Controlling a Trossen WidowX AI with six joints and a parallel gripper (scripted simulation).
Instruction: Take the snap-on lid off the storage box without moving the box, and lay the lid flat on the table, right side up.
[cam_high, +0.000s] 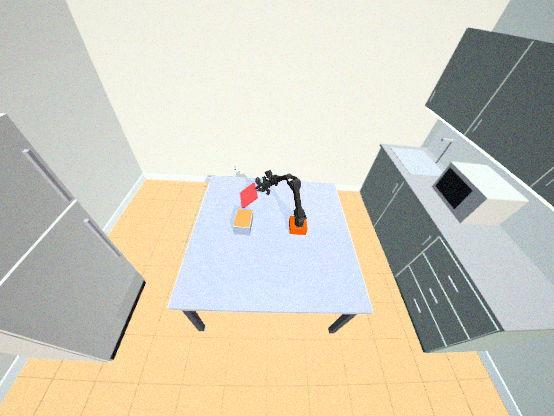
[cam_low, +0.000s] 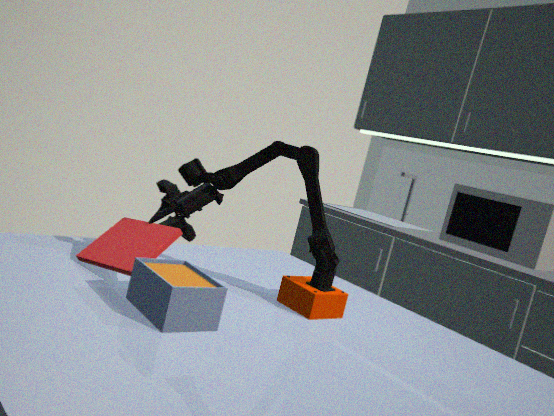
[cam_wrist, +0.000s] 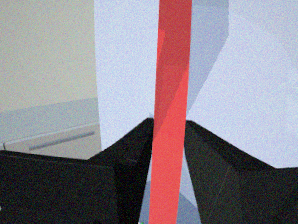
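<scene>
The red lid (cam_high: 248, 195) (cam_low: 131, 244) (cam_wrist: 172, 100) is off the box, tilted in the air behind the box, with the side away from my gripper lower. My gripper (cam_high: 257, 188) (cam_low: 152, 223) (cam_wrist: 168, 125) is shut on one edge of the lid. In the wrist view the lid shows edge-on as a red strip between the two black fingertips. The grey-blue storage box (cam_high: 242, 231) (cam_low: 195, 311) stands upright and open on the table, with an orange surface inside. The lid's lower edge is partly hidden behind the box in the exterior view.
The table (cam_high: 270, 275) (cam_low: 300, 370) is pale blue. The arm's orange base (cam_high: 298, 228) (cam_low: 312, 301) stands on it to the right of the box. The table's back edge is close behind the lid and gripper. Shadows lie on the table around the lid and box.
</scene>
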